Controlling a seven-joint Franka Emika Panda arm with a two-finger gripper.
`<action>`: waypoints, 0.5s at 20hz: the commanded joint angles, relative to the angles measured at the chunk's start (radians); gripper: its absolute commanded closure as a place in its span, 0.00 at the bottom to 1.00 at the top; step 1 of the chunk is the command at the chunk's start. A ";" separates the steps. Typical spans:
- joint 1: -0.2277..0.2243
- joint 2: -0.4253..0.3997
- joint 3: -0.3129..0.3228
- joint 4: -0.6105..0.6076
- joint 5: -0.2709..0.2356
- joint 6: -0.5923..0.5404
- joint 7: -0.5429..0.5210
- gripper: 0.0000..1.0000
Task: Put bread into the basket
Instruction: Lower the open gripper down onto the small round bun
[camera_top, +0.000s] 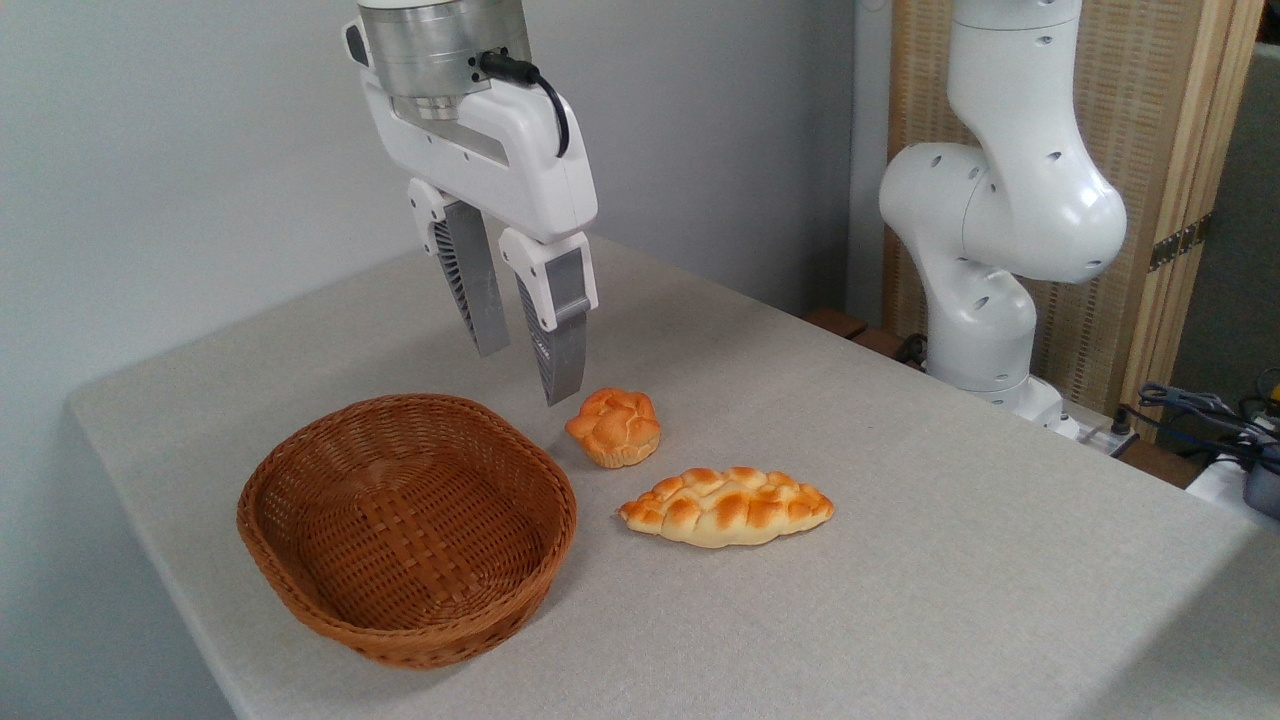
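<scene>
The white two-finger gripper (525, 375) hangs above the grey cloth-covered table (900, 560), fingers pointing down and slightly tilted. The jaws are parted and grasp nothing; a clear gap shows between the ribbed grey fingers (478, 290). The small round orange-golden bun with a knobbly top (614, 427) sits upright on the table, just below and to the right of the fingertips, untouched. The oval brown woven wicker basket (300, 480) stands to the left of the bun, near it but apart. A longer braided golden loaf with pointed ends (727, 506) lies in front of the bun, close by.
</scene>
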 joint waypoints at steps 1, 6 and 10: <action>-0.001 -0.023 0.003 -0.040 -0.008 0.017 -0.001 0.00; -0.001 -0.030 0.003 -0.048 -0.008 0.017 -0.001 0.00; -0.001 -0.120 0.002 -0.173 -0.011 0.017 0.084 0.00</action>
